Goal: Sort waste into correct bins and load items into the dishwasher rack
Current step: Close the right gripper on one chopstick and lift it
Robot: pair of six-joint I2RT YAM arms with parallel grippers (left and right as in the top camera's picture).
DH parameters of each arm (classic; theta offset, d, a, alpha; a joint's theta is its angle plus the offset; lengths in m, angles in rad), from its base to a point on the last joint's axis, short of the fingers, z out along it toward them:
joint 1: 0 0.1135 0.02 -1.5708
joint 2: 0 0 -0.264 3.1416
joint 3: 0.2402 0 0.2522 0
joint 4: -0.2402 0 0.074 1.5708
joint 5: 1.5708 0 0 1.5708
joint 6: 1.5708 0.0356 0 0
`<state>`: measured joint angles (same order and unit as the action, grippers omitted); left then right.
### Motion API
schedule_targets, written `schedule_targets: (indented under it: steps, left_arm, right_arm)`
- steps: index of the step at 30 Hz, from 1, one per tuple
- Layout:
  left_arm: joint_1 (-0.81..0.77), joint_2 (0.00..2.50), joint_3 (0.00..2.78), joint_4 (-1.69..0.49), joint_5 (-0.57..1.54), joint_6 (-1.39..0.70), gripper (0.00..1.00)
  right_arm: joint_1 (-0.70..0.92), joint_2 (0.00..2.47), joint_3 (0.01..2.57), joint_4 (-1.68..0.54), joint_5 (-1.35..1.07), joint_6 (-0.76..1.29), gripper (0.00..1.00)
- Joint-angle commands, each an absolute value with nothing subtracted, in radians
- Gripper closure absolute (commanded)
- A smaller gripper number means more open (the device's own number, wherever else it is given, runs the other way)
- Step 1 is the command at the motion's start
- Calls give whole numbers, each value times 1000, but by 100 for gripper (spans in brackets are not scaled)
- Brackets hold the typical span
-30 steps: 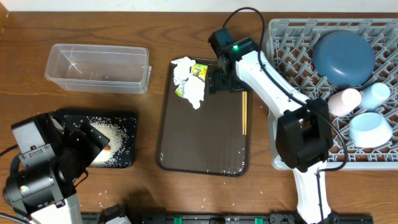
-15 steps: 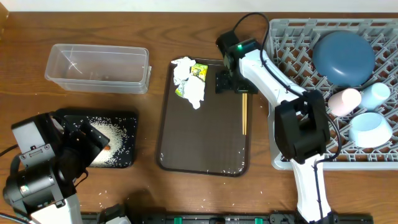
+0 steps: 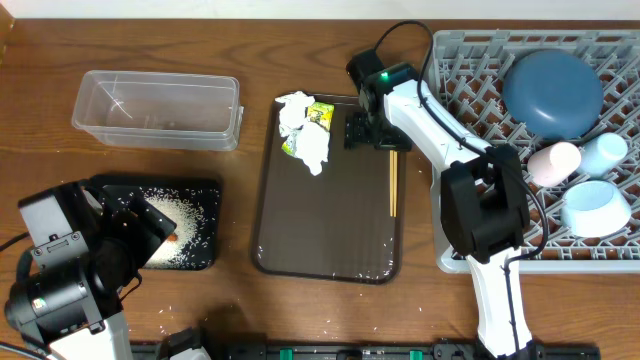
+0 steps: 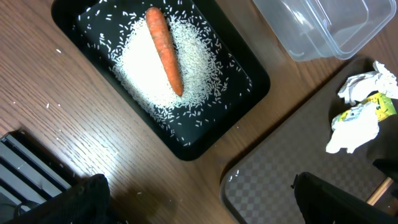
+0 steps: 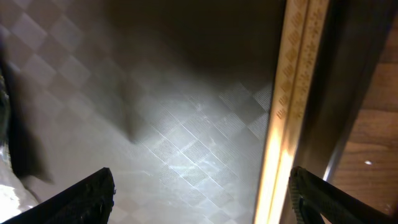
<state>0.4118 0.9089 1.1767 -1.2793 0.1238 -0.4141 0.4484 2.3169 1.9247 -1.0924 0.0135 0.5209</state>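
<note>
My right gripper (image 3: 368, 132) is open, low over the far right of the brown serving tray (image 3: 330, 255), astride the top end of the wooden chopsticks (image 3: 393, 180) (image 5: 292, 106). Crumpled napkins (image 3: 303, 130) with the green-yellow wrapper (image 3: 318, 115) lie on the tray's far left, also in the left wrist view (image 4: 360, 112). The black tray (image 3: 200, 190) (image 4: 249, 87) holds rice (image 4: 180, 62) and the carrot (image 4: 165, 50). The clear container (image 3: 158, 108) stands empty. My left gripper (image 4: 199, 205) is open above the table. The rack (image 3: 470, 70) holds the dark-blue plate (image 3: 552, 92), pink cup (image 3: 553, 162), blue cup (image 3: 605, 152) and bowl (image 3: 590, 207).
Stray rice grains (image 4: 56, 53) lie on the wood near the black tray. The serving tray's middle and near part are bare. The rack stands right beside the serving tray's right edge.
My right gripper has shifted slightly right toward the chopsticks' top end, then held nearly still. The left arm has not moved.
</note>
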Motion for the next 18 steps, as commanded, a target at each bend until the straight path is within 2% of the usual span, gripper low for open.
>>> schedule_targets:
  steps: [1,18]
  left_arm:
    - [416,909,1176,-1283,112,-404,3]
    - [416,909,1176,-1283,112,-404,3]
  right_arm:
    - [449,2342,1919,-1085,-8,553,13]
    - [457,2342,1914,-1085,30,552,12]
